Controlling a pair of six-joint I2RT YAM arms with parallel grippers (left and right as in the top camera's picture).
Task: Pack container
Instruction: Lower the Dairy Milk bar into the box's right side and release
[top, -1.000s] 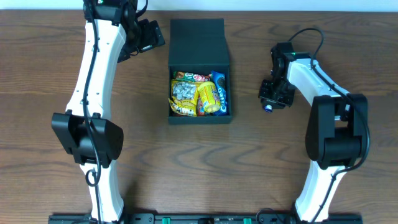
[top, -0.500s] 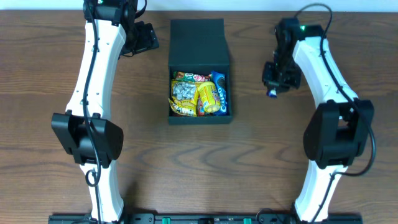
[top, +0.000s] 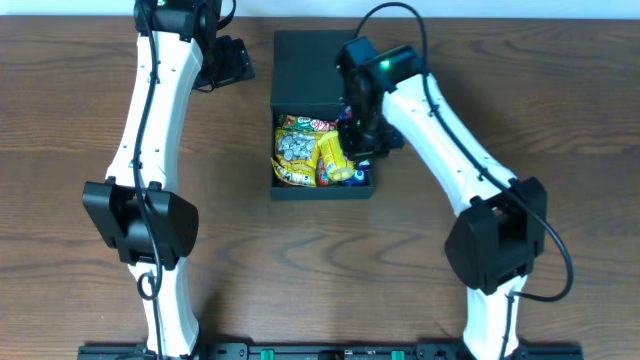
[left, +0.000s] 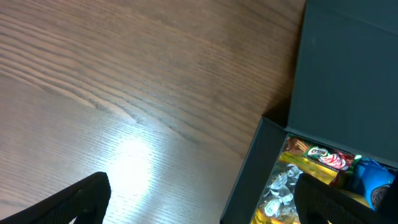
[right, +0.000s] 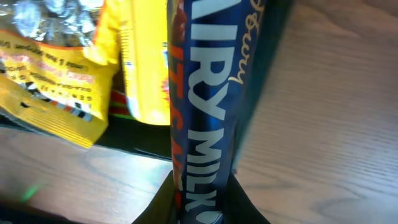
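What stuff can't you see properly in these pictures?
Overhead: the right pincer and its arm cover the container's right side, hiding what it grips.
Right wrist: the Dairy Milk bar runs off top and bottom edges.
Left wrist: the snack packets are cut by the bottom edge.

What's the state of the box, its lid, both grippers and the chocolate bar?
container: open, holding snack packets.
flap lid: swung back, open.
left gripper: open, empty, beside the container.
right gripper: shut on Dairy Milk bar.
Dairy Milk bar: held at the container's right side.
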